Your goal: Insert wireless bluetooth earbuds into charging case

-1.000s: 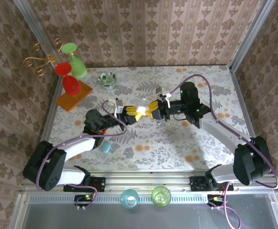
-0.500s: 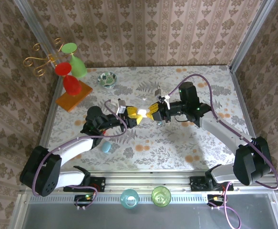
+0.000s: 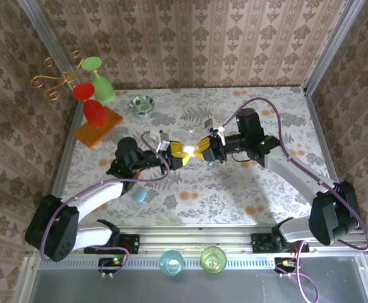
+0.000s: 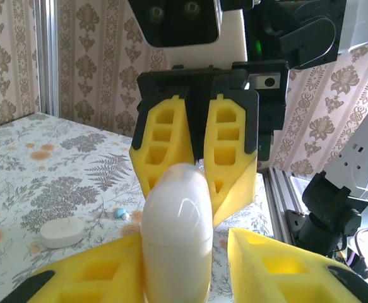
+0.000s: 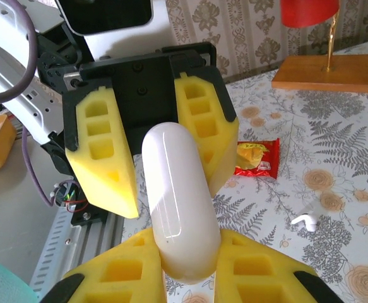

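Observation:
A white pebble-shaped charging case [image 3: 188, 149] hangs closed above the middle of the table between two facing grippers. My right gripper [image 5: 187, 246] is shut on one end of the case [image 5: 177, 202], both yellow pads pressed to it. My left gripper [image 4: 184, 252] is open around the other end of the case [image 4: 176, 233]: one pad touches it, the other stands clear with a gap. A small bluish-white earbud [image 4: 120, 213] lies on the table below. A white earbud [image 5: 305, 219] lies on the cloth in the right wrist view.
A second white case [image 4: 62, 232] lies on the table. A red snack packet [image 5: 256, 159] lies near the left arm. The green glass bowl [image 3: 141, 104] and a stand with red and green glasses [image 3: 92, 107] are at the back left. Two cups [image 3: 171, 261] stand at the near edge.
My left gripper's jaws have parted from the case they were shut on. The right gripper has kept its hold, and both have drifted slightly toward the front.

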Tool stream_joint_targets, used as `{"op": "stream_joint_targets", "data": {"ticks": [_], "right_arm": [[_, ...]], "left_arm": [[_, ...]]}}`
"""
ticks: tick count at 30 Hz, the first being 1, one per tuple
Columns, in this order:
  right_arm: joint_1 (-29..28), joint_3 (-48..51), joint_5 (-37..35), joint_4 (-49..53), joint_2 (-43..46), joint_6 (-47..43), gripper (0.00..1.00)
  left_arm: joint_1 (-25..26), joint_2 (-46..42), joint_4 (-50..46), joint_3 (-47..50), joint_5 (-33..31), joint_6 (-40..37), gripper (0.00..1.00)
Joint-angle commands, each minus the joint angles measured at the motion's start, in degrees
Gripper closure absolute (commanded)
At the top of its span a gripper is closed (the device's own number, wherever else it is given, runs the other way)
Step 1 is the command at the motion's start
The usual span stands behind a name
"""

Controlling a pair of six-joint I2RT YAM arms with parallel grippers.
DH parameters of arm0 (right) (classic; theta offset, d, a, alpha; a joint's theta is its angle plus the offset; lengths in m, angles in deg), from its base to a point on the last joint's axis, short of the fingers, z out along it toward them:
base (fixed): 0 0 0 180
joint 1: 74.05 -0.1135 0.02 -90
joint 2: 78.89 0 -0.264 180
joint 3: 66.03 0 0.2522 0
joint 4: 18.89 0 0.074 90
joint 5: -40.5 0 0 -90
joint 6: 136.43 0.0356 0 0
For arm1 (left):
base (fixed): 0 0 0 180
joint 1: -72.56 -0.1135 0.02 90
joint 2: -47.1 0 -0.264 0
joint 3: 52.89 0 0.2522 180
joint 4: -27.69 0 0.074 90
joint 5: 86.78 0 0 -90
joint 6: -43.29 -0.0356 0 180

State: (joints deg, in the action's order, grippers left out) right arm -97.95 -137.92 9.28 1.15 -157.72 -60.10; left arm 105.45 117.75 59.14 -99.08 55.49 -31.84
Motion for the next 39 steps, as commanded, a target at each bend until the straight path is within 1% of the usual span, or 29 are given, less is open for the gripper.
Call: {"op": "stream_joint_targets", "data": {"ticks": [1,4,11,15,16,17,18,19,20,22,24,28,32,35,39], "right_arm": [[-0.2,-2.2,2.1,1.5,-0.5,-1.4,0.85],[-0.2,-2.4,2.7,1.8,-0.5,-1.5,0.85],[-0.2,-2.3,2.8,2.2,-0.5,-1.8,0.86],[-0.2,-2.3,2.6,2.3,-0.5,-2.0,0.85],[-0.2,-2.3,2.5,2.3,-0.5,-1.9,0.85],[-0.2,-2.3,2.5,2.2,-0.5,-1.9,0.84],[-0.3,-2.3,2.3,2.0,-0.5,-1.8,0.82],[-0.3,-2.2,2.0,1.7,-0.5,-1.7,0.77],[-0.2,-1.9,1.5,1.0,-0.5,-1.2,0.67],[0.0,-1.3,0.6,-0.8,-0.5,0.4,0.55],[0.2,-1.2,0.2,-1.8,-0.5,1.8,0.49],[0.8,-0.9,-1.5,-3.5,-0.5,4.1,0.47],[1.5,0.5,-3.0,-7.8,-0.3,7.3,0.47],[1.7,0.4,-3.3,-7.8,-0.2,7.5,0.46],[1.7,0.2,-3.9,-7.2,0.2,8.0,0.42]], "left_arm": [[0.6,0.4,-0.3,-1.9,1.7,-1.8,0.65],[0.9,1.0,-0.5,-2.4,2.0,-2.0,0.68],[1.3,1.9,-1.1,-3.0,2.7,-2.5,0.7],[1.5,2.3,-1.0,-3.1,2.8,-2.6,0.75],[1.5,2.4,-0.9,-3.1,3.0,-2.7,0.78],[1.6,2.5,-0.9,-3.0,3.1,-2.7,0.82],[1.6,2.6,-0.8,-3.0,3.3,-2.8,0.86],[1.6,2.5,-0.8,-2.9,3.4,-3.0,0.93],[1.6,2.5,-0.6,-2.8,3.5,-3.2,0.98],[1.6,2.3,-0.5,-2.6,3.9,-3.7,1.0],[1.7,2.1,-0.3,-2.2,4.4,-4.1,1.0],[1.7,1.8,0.1,-1.5,5.5,-5.1,1.0],[1.7,1.2,0.3,-0.6,5.9,-6.6,1.0],[1.7,1.0,0.4,-0.2,5.0,-7.6,1.0],[1.7,1.0,2.2,0.8,4.2,-9.2,1.0]]}}
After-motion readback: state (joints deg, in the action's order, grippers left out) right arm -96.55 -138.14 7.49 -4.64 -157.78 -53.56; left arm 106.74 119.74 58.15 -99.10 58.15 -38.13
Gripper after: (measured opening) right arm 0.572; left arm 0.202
